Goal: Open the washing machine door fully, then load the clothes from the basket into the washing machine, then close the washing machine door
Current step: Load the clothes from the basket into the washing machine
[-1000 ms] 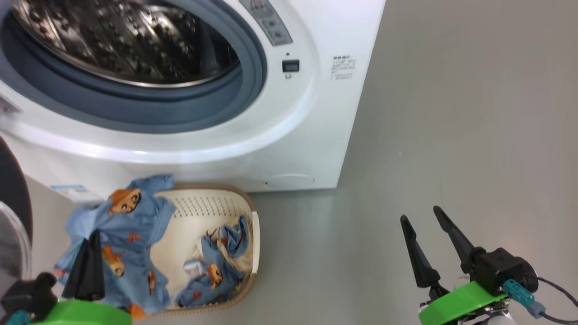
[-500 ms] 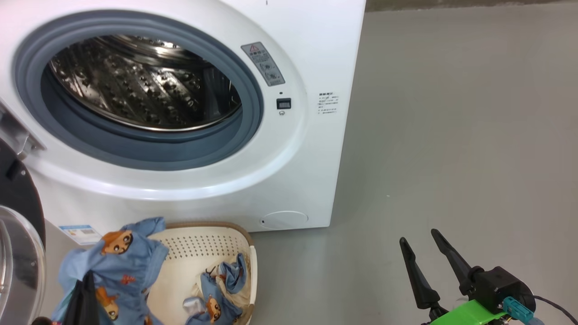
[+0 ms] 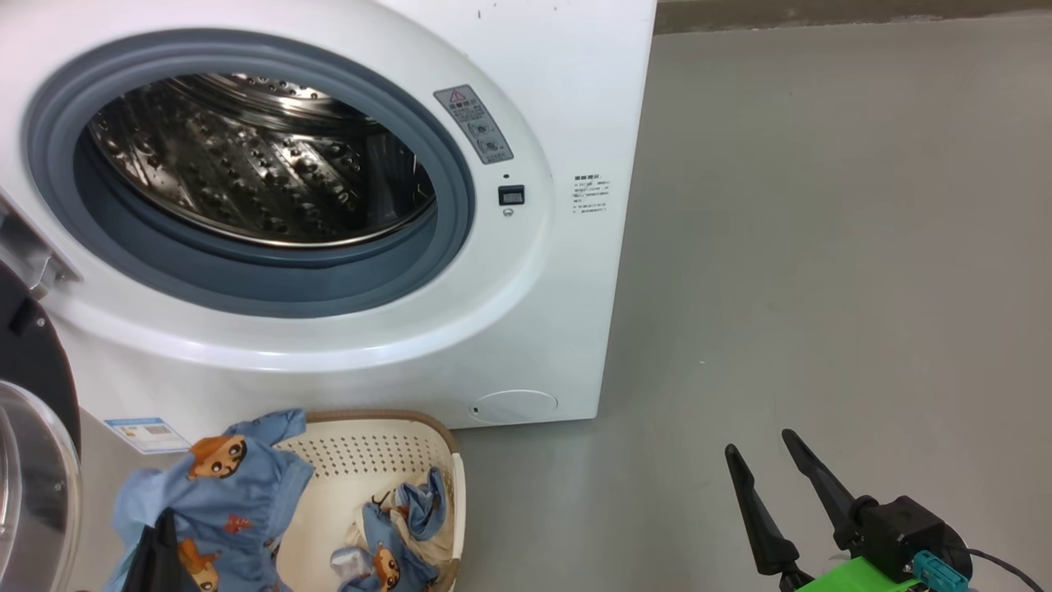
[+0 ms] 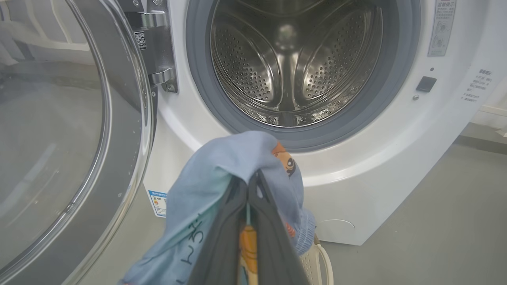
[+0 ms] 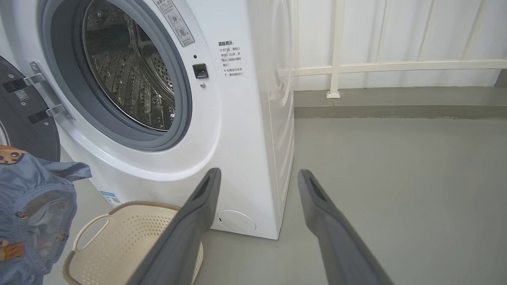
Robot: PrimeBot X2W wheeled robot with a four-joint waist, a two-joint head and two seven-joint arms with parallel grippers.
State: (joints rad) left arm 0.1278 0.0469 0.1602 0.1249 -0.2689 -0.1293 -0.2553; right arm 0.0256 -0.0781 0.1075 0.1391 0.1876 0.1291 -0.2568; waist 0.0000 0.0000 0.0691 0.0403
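The white washing machine [image 3: 567,271] [image 4: 380,178] [image 5: 245,130] stands with its drum mouth uncovered. Its door [image 3: 33,460] [image 4: 71,130] [image 5: 27,114] hangs swung out to the left on its hinge. My left gripper [image 4: 249,180] [image 3: 160,520] is shut on a light-blue bear-print garment [image 3: 222,493] [image 4: 222,174] [image 5: 31,206], lifted above the cream basket [image 3: 362,460] [image 5: 130,237] in front of the machine. More of the clothes [image 3: 394,534] lie in the basket. My right gripper [image 3: 760,448] [image 5: 257,174] stands open over bare floor to the right.
Grey floor [image 3: 822,247] stretches to the right of the machine. A white railing [image 5: 396,67] and a low kerb run along the back behind it.
The head camera has tilted up, so the whole picture slid down and more of the drum shows. My left gripper still holds the garment above the basket; the right gripper stays open.
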